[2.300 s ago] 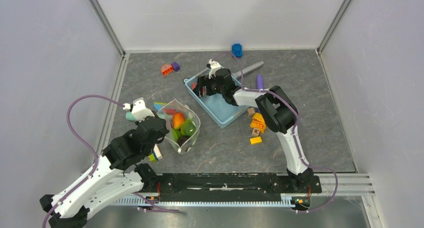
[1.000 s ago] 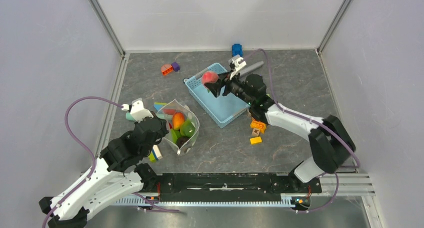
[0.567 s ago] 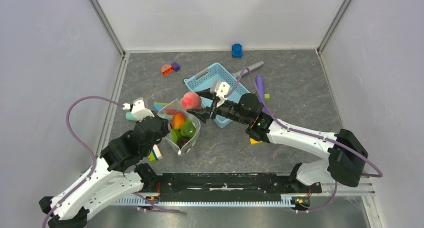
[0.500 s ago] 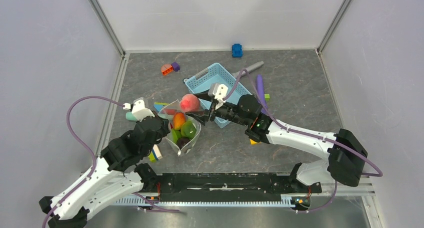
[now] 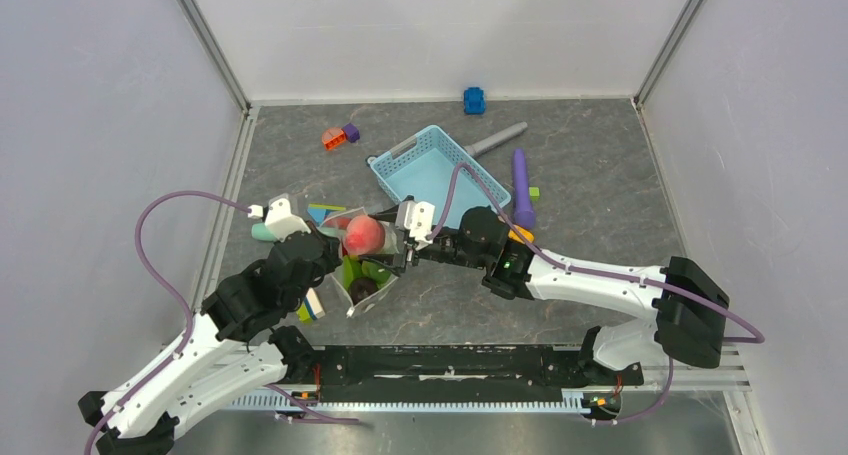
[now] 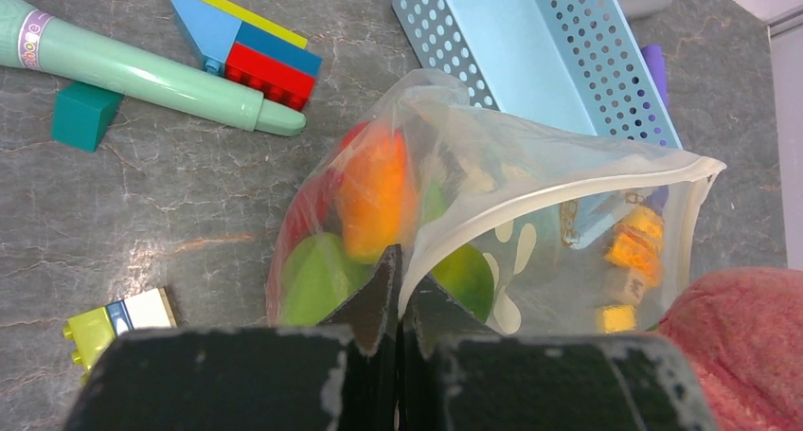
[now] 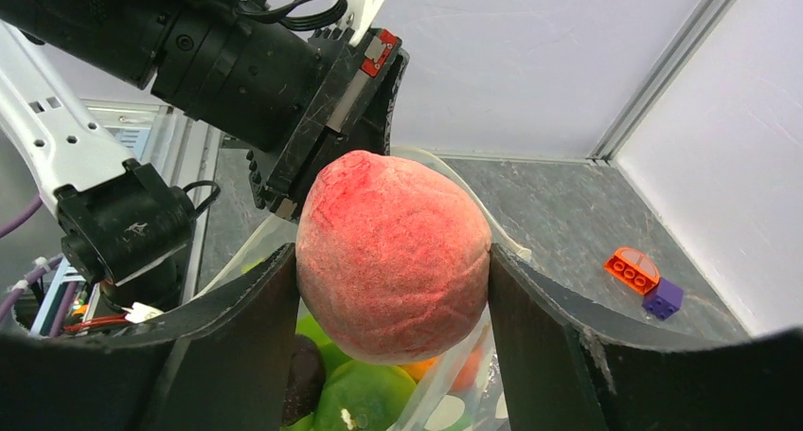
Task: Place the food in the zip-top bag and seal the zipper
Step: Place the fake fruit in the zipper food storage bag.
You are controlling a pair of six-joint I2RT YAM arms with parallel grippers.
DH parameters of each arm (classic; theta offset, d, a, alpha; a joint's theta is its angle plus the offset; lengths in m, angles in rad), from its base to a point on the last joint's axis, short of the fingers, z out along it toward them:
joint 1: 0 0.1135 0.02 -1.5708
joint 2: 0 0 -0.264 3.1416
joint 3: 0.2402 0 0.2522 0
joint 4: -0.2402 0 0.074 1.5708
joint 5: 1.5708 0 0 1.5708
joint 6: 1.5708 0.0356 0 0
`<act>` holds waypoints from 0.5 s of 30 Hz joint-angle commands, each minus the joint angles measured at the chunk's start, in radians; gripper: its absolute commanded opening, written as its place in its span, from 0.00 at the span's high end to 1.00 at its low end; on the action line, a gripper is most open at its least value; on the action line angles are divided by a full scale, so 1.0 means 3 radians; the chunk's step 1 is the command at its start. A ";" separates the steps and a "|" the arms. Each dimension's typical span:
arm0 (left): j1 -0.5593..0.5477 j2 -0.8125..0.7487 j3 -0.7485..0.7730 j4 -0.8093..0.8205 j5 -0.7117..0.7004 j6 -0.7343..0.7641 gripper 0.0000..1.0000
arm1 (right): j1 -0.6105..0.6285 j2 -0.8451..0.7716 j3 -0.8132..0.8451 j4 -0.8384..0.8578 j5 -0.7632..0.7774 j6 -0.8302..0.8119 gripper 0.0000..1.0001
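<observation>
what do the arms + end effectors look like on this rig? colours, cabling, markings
The left arm and right arm have white links with bulky black joint housings. A purple cable loops loosely along each. A small white block sits on each wrist. The left end effector and right end effector are black, with two flat fingers scuffed pale at the edges. No readable lettering.

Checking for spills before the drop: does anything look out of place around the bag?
Nothing stands out. The zip-top bag stands open with food inside, its rim pinched by the left gripper; the right gripper holds the peach over its mouth.
</observation>
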 commanded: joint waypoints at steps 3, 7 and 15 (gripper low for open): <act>0.0004 -0.0014 0.0058 0.0174 0.0011 0.0013 0.98 | 0.0023 -0.0031 0.0133 -0.0050 -0.0050 -0.0167 0.68; 0.0003 -0.0031 0.0064 0.0180 0.0036 0.0036 0.98 | 0.0025 0.0070 0.0186 -0.0206 0.0224 -0.0155 0.62; 0.0004 -0.0056 0.0057 0.0182 0.0049 0.0039 0.98 | 0.0025 0.0137 0.0245 -0.0374 0.0363 -0.0148 0.29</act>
